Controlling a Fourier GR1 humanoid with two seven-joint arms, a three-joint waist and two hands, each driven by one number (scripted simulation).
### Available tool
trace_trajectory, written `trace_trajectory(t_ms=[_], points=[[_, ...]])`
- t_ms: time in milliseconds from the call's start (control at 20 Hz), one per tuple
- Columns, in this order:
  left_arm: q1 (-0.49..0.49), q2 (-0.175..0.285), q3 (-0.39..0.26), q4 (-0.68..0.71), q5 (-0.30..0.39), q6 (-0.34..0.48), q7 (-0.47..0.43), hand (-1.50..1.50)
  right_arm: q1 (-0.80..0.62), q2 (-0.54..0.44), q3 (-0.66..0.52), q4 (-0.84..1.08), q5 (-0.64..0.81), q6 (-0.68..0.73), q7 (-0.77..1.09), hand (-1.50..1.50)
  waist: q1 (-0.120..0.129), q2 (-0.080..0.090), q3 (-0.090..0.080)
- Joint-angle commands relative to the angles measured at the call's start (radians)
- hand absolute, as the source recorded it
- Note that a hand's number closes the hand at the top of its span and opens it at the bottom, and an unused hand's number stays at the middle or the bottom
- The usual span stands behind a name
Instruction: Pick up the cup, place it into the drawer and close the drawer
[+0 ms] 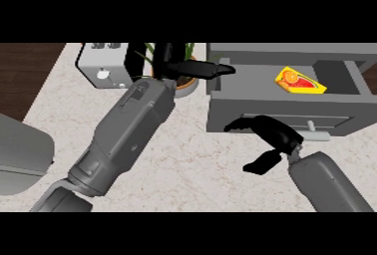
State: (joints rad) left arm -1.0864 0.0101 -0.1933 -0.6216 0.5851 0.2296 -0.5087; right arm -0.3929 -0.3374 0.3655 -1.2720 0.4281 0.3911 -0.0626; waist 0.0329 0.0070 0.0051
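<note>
A yellow cup (298, 80) lies inside the open grey drawer (250, 79) at the upper right of the head view. It rests on the drawer's floor, toward the right half, apart from the walls. Its print shows an orange slice above a red patch; any lettering on it is too small to read.

The drawer's front panel (287, 112) faces the lower edge of the view, and a pale handle (316, 134) sticks out from it low on the right.

The right hand (274, 135) is just in front of that panel, left of the handle. Its fingers (239, 123) arch toward the panel, the thumb (261, 164) is spread well away from them, and nothing is between them. Whether the fingertips touch the panel cannot be told. Its grey forearm comes in from the lower right.

The left hand (195, 68) is beside the drawer's left wall, thumb stretched out to the right and fingers pointing up, holding nothing. Its long grey forearm slants up from the lower left across the pale marble counter (191, 164).

Under the left hand stands a potted plant (185, 83). To its left sits a light grey toaster (103, 67) with a round knob on its front.
</note>
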Motion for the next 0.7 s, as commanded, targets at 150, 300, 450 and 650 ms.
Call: trace_trajectory(t_ms=[150,300,450,650], points=[[0.104,0.034,-0.001,-0.053,-0.001,-0.004,0.021,-1.5,-0.178,0.03,-0.057,0.422,0.085,-0.116,-0.182,1.5,0.055,0.01,-0.001],[0.168,0.086,0.011,-0.096,0.02,-0.075,0.023,-1.5,-0.233,0.05,-0.117,0.502,0.061,-0.183,-0.263,1.5,0.069,0.013,-0.001],[0.208,0.113,0.001,-0.126,0.015,-0.109,0.013,-1.5,-0.33,0.011,-0.209,0.575,0.022,-0.2,-0.272,1.5,0.1,0.02,-0.001],[0.246,0.11,-0.016,-0.157,0.015,-0.123,0.029,-1.5,-0.44,-0.021,-0.283,0.678,-0.002,-0.227,-0.286,1.5,0.125,0.03,0.0]])
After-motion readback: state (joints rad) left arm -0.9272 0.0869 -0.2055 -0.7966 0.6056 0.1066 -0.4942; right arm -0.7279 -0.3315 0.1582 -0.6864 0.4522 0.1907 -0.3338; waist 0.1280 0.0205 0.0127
